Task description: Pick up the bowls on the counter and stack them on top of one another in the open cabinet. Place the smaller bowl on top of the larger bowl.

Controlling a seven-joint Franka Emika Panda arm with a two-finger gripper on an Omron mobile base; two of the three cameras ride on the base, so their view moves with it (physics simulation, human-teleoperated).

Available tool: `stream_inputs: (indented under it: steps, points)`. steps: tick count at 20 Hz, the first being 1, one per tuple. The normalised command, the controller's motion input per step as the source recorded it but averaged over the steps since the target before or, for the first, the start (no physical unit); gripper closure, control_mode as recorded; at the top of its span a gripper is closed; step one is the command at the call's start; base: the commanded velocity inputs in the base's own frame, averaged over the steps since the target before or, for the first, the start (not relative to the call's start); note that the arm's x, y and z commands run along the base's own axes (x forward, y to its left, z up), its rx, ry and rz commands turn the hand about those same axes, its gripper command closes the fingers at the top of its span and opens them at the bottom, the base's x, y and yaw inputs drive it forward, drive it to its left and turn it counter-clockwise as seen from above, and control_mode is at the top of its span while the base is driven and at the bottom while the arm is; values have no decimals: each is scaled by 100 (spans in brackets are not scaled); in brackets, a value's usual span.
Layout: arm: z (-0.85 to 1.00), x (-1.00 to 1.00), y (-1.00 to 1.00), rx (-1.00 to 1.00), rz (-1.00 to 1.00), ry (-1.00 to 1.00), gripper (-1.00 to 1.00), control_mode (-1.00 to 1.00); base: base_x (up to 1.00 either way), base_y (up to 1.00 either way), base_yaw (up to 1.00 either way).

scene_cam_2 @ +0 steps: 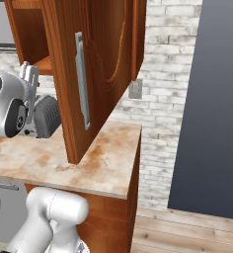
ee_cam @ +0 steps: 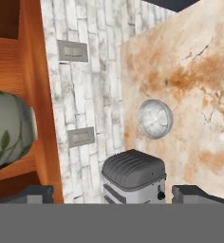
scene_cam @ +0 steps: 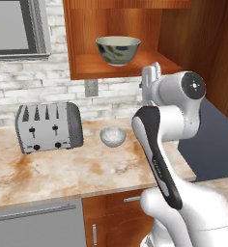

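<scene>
While no words can be read anywhere, there are two bowls. The larger bowl (scene_cam: 118, 49), cream with dark blotches, sits in the open cabinet (scene_cam: 82, 43). The smaller bowl (scene_cam: 112, 136), plain whitish, sits on the surface (scene_cam: 63, 169) right of one toaster (scene_cam: 48, 126). The fingers (ee_cam: 111, 193) are spread wide, holding nothing.

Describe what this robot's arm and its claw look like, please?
The arm is made of rounded, glossy white shells, with a long dark grey-black strip along one link and a dark round cap bearing a small white mark at a joint. The claw ends in two small dark, blocky fingertips. No loose cables show.
</scene>
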Motion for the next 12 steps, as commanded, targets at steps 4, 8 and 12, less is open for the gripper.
stream_inputs:
  steps: [4,8,12]
  points:
    - [-34,-15,-1,0,0,4,-100,-100,0,0,0]
    - [-32,-9,0,-3,0,1,-100,-100,0,0,0]
    - [-35,-3,0,-4,0,0,-100,-100,0,0,0]
